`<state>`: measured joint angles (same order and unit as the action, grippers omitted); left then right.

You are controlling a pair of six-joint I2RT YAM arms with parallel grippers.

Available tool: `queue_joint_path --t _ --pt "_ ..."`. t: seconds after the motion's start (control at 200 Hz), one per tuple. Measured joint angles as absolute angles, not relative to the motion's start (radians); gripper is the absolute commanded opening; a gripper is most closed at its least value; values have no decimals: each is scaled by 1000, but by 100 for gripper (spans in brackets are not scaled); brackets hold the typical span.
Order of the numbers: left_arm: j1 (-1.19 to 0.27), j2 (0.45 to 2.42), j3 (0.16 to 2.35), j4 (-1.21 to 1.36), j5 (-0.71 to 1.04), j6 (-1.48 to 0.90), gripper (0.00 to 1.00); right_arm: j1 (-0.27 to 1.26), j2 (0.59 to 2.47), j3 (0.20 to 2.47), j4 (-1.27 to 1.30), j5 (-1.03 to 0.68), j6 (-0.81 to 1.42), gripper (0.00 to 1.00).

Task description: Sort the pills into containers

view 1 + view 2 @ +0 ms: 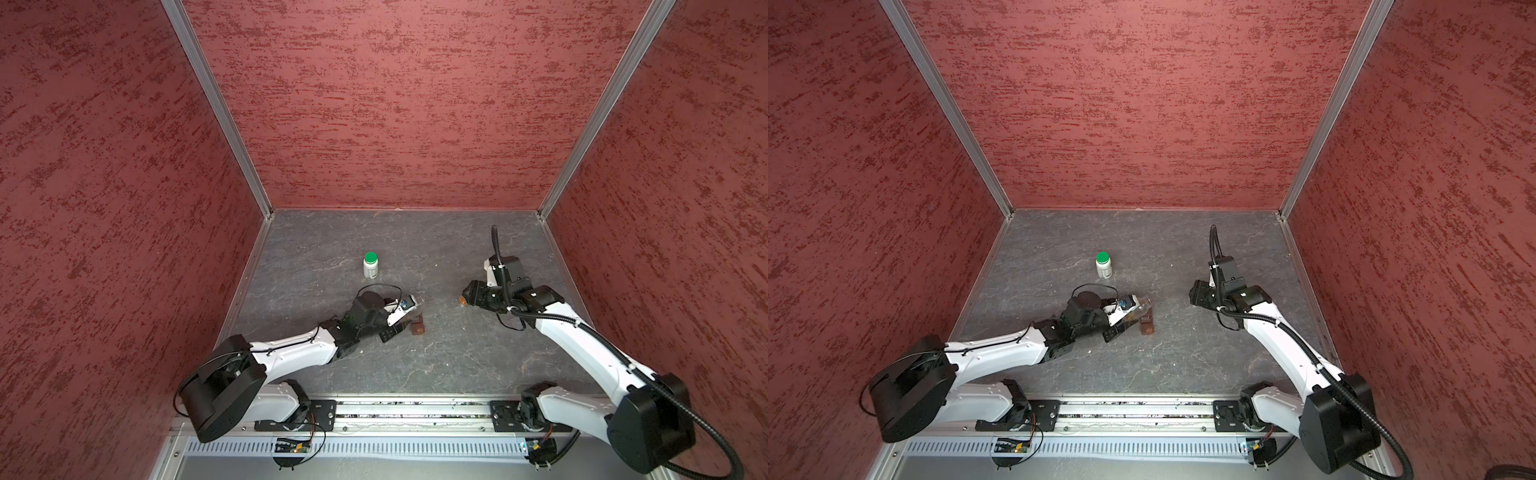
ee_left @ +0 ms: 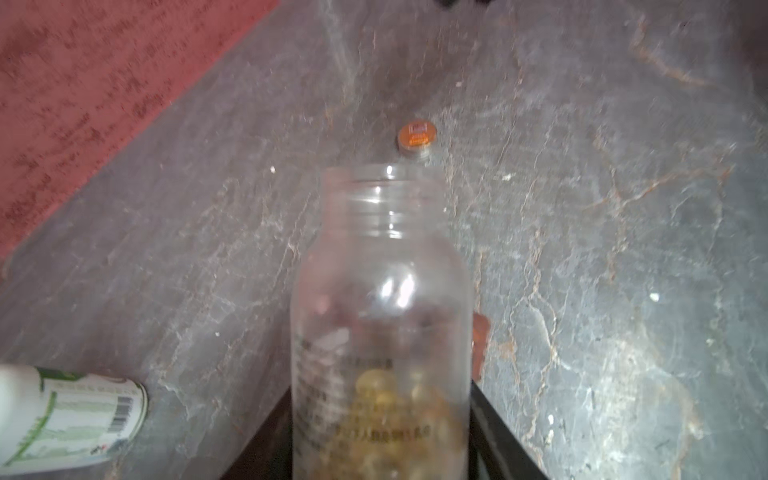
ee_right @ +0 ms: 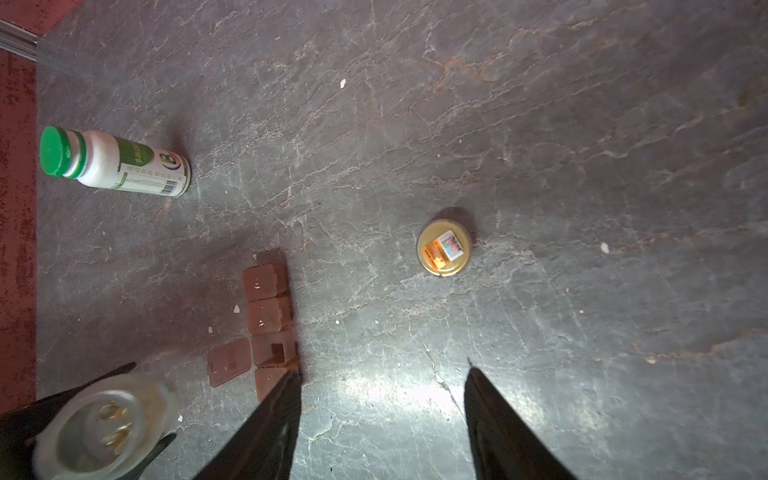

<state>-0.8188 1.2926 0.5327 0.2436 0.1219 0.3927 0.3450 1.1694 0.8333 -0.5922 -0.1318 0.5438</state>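
I start at the pill box [image 3: 268, 307], the brown strip of cells nearest my side of the table [image 3: 582, 145]. One cell stands open, its lid flap [image 3: 230, 361] folded out flat beside it. My left gripper [image 2: 382, 440] is clamped on the base end of the clear bottle [image 2: 382, 270], which has its cap off and sits just beside the pill box on the flap side. The yellow pills [image 2: 386, 399] lie heaped at the gripped end, so I judge the pour has not begun.

To do it well, I would first bring the mouth right over the open cell. Then I would tip slowly from the wrist so that only a pill or two slides out. A quick tilt could send the heap over the closed lids and onto the table.

The bottle's long axis runs along my left arm's reach, mouth leading, aimed past the pill box toward the gold cap [image 3: 444, 247]. Since the pills stay back, I take the mouth to be level or slightly raised. The pill box's long axis lies roughly across that line.

Farther out, the gold cap lies flat, well apart from the pill box. My right gripper [image 3: 382, 372] hangs above the table near it, jaws spread wide and empty. Farthest from the pill box, the white bottle [image 1: 370, 268] stands upright with its green lid on.
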Motion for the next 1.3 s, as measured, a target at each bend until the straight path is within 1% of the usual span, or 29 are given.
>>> queue_joint_path --t 0.11,0.26,0.406,0.501,0.656,0.887,1.297 --pt "-822 1329 594 273 151 389 0 345 1173 822 -586 -134 544 64" --pt "-826 1454 666 350 182 377 0 345 1177 816 -587 -136 544 64" --pt "-826 1553 693 391 208 370 0 345 1176 815 -588 -136 544 64" --pt "-826 1585 694 409 218 365 0 345 1176 815 -588 -136 544 63" --pt "-821 1583 668 426 227 351 0 345 1176 814 -588 -136 544 64" --pt "-802 1517 596 388 226 348 0 345 1177 814 -588 -136 543 64" --pt "-785 1518 590 304 207 348 0 345 1193 814 -587 -139 543 64"
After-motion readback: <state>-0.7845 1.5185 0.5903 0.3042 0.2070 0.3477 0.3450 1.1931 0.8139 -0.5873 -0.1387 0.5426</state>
